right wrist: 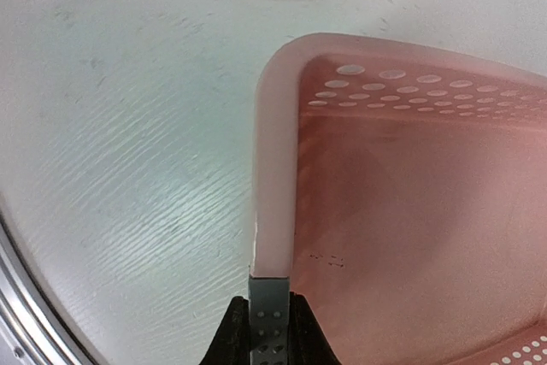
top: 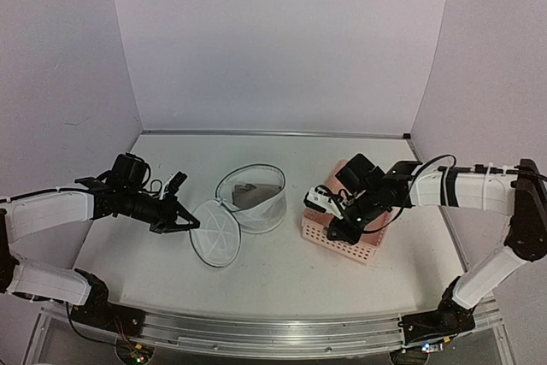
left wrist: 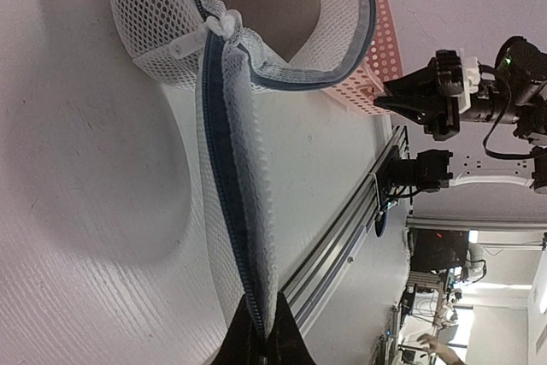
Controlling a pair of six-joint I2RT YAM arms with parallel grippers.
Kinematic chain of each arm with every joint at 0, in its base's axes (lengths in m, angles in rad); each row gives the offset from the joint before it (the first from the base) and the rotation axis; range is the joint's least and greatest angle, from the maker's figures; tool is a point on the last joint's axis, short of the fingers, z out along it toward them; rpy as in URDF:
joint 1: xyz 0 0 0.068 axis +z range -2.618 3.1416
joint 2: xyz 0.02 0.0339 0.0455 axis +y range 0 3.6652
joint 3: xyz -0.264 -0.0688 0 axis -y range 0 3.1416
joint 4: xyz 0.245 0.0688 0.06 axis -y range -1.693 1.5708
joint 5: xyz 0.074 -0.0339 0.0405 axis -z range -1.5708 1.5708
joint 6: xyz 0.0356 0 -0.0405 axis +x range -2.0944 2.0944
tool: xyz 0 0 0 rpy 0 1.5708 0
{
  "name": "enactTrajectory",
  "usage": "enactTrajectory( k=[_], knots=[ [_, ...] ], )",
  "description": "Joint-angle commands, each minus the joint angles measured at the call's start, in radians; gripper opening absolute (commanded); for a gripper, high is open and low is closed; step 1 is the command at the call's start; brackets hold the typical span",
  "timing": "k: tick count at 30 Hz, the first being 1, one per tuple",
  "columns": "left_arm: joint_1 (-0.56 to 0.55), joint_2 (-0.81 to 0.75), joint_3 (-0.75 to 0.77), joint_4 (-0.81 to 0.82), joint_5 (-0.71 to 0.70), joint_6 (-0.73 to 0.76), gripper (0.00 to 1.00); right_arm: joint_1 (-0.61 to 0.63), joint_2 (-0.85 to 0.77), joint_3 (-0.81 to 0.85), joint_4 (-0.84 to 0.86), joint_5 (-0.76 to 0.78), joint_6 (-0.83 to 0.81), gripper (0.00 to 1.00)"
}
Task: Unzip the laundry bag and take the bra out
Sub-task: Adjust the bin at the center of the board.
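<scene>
The left gripper (left wrist: 261, 341) is closed on the edge of the lid (top: 214, 232) and holds this soft mesh disc, with its dark zipper band, folded away, so the round bag (top: 263, 214) stands open on the table (top: 282, 284). The brownish shape inside it is probably the bra (top: 248, 195). The right gripper (right wrist: 261, 331) pinches narrowly the smooth rim of the stiff, perforated pink basket (right wrist: 275, 168), I think to shift it beside the bag.

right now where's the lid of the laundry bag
In the top view the lid lies flipped open left of the laundry bag, toward the near edge, its rim pinched by the left gripper.
</scene>
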Motion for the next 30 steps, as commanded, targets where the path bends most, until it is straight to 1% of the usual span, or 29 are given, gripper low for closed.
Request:
enactTrajectory(
  k=[1, 3, 6, 10, 15, 19, 24, 25, 27, 30],
  knots=[
    [0.007, -0.025, 0.034, 0.005, 0.004, 0.021, 0.0, 0.015, -0.107, -0.034, 0.021, -0.133, -0.357, 0.0],
    [0.006, -0.026, 0.027, 0.004, -0.006, 0.022, 0.0, 0.015, -0.133, -0.051, 0.01, -0.143, -0.434, 0.0],
    [0.006, -0.002, 0.039, 0.005, 0.02, 0.024, 0.0, 0.015, -0.153, -0.077, -0.003, -0.133, -0.563, 0.0],
    [0.006, -0.006, 0.042, 0.005, 0.024, 0.024, 0.0, 0.015, -0.146, -0.086, -0.013, -0.074, -0.637, 0.0],
    [0.005, -0.013, 0.032, 0.005, 0.034, 0.021, 0.0, 0.014, -0.134, -0.101, -0.013, -0.035, -0.672, 0.0],
    [0.006, -0.016, 0.032, 0.005, 0.042, 0.022, 0.0, 0.014, -0.083, -0.093, -0.028, -0.025, -0.661, 0.0],
    [0.007, -0.02, 0.028, 0.005, 0.044, 0.024, 0.0, 0.012, -0.062, -0.083, -0.029, -0.029, -0.645, 0.0],
    [0.006, -0.021, 0.028, 0.005, 0.044, 0.024, 0.0, 0.011, -0.061, -0.081, -0.03, -0.027, -0.637, 0.01],
    [0.006, -0.024, 0.028, 0.005, 0.042, 0.025, 0.0, 0.008, -0.064, -0.081, -0.03, -0.024, -0.629, 0.1],
    [0.007, -0.022, 0.028, 0.005, 0.043, 0.027, 0.0, 0.003, -0.075, -0.077, -0.028, -0.022, -0.613, 0.19]
  ],
)
